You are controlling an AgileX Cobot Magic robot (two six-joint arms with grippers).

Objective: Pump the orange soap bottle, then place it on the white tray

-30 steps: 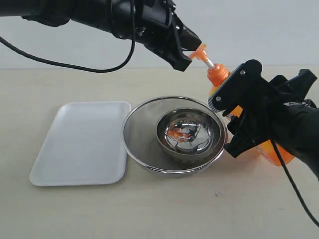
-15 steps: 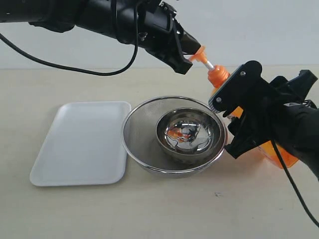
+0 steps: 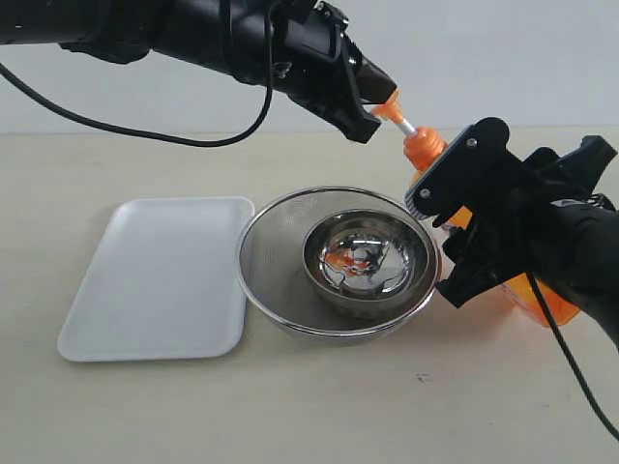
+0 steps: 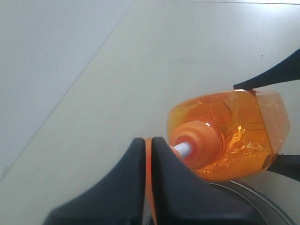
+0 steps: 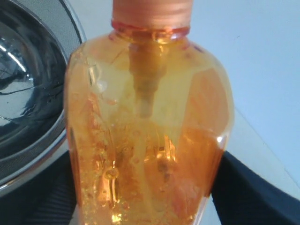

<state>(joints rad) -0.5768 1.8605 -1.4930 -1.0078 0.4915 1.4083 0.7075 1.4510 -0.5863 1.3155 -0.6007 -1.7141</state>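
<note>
Orange soap bottle [image 3: 424,147] tilts beside strainer rim [image 3: 253,280], white tray [image 3: 155,280] beyond.

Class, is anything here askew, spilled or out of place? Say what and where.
The orange soap bottle is tilted toward the strainer, not upright, gripped by the right claw with the left claw pinching its pump head. No spill shows.

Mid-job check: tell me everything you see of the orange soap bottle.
The orange soap bottle is translucent orange plastic, holding bubbly liquid, with its dip tube visible inside. It tilts toward the strainer. The right claw clamps its body; the left claw pinches its pump head, above the white stem.
</note>
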